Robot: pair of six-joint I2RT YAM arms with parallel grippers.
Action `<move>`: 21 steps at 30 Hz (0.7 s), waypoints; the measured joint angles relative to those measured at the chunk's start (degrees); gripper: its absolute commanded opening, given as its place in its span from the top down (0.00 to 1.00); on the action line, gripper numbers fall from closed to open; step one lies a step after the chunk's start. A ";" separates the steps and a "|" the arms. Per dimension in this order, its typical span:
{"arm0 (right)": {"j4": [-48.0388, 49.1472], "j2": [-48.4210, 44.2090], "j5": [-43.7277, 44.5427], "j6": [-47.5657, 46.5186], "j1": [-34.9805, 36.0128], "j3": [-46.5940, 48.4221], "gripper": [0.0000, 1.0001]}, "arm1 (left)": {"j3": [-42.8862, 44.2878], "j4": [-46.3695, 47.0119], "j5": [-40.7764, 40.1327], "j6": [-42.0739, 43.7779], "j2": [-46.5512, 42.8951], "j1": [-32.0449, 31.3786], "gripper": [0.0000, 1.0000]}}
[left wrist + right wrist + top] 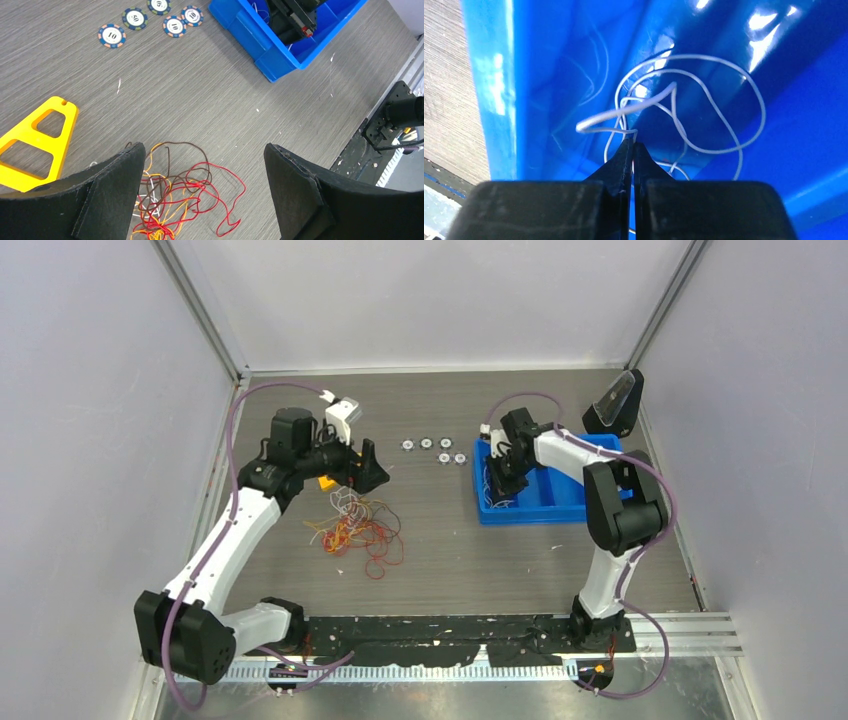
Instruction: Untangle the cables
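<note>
A loose tangle of red, orange, brown and white cables (355, 525) lies on the grey table; the left wrist view shows it (175, 192) right under the fingers. My left gripper (362, 468) hangs above the clump's far edge, open wide and empty (204, 152). My right gripper (503, 478) is down in the left part of a blue bin (560, 508). It is shut (633, 142), with a thin white cable (644, 104) pinched at the fingertips. The rest of that cable loops against the bin wall (549, 75).
Several poker chips (433, 448) lie in two short rows between the arms, also in the left wrist view (150, 20). A yellow triangular frame (35, 145) lies beside the clump. A black wedge-shaped object (615, 405) stands behind the bin. A black mat (450, 635) runs along the near edge.
</note>
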 measured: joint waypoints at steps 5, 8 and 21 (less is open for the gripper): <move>-2.29 1.03 1.20 -2.58 0.17 3.69 0.65 | 0.02 -1.62 -0.02 0.35 -0.28 1.14 0.01; -2.78 -1.14 1.18 -3.10 0.20 5.09 0.50 | 0.02 -3.26 -0.17 1.36 -0.42 2.05 0.01; -12.17 -17.84 0.50 -9.57 0.46 10.80 0.19 | -0.57 -22.23 -1.33 15.30 -0.28 13.92 0.05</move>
